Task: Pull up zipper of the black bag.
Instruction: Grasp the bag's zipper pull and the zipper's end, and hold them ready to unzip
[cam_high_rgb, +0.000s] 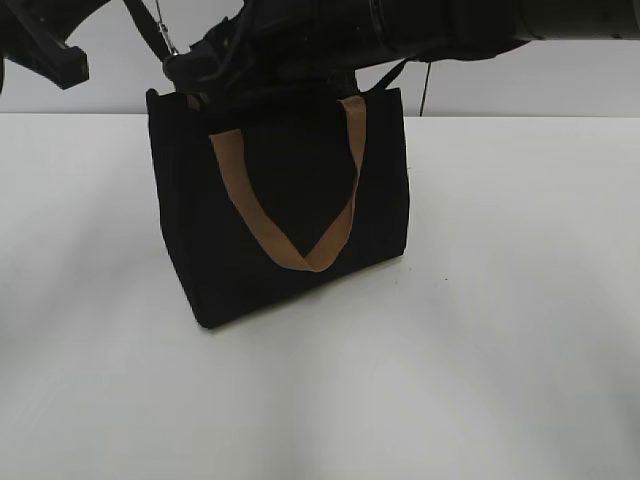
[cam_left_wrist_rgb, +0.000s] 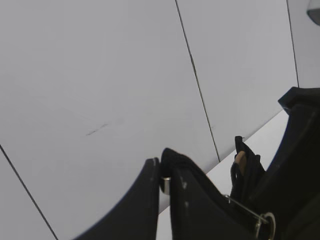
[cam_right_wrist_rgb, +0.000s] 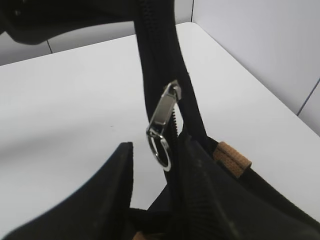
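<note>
The black bag (cam_high_rgb: 190, 220) stands upright on the white table, a tan handle (cam_high_rgb: 232, 180) hanging in a V on its front. My right arm (cam_high_rgb: 300, 40) reaches across its top. In the right wrist view the zipper (cam_right_wrist_rgb: 155, 65) runs as a taut black strip up from my right gripper (cam_right_wrist_rgb: 152, 165). Bag fabric (cam_right_wrist_rgb: 150, 220) fills the gap deeper between its fingers. My left gripper (cam_left_wrist_rgb: 162, 167) is shut on black fabric and the small silvery end piece of the zip strip, raised above the bag. Its tips are not seen in the exterior view.
A silvery zipper slider with a ring (cam_right_wrist_rgb: 162, 125) pull sits on the zip strip; it also shows in the exterior view (cam_high_rgb: 170, 45) just above my right gripper's tips. White table (cam_high_rgb: 480, 350) surrounds the bag; a grey panelled wall (cam_left_wrist_rgb: 100, 75) stands behind.
</note>
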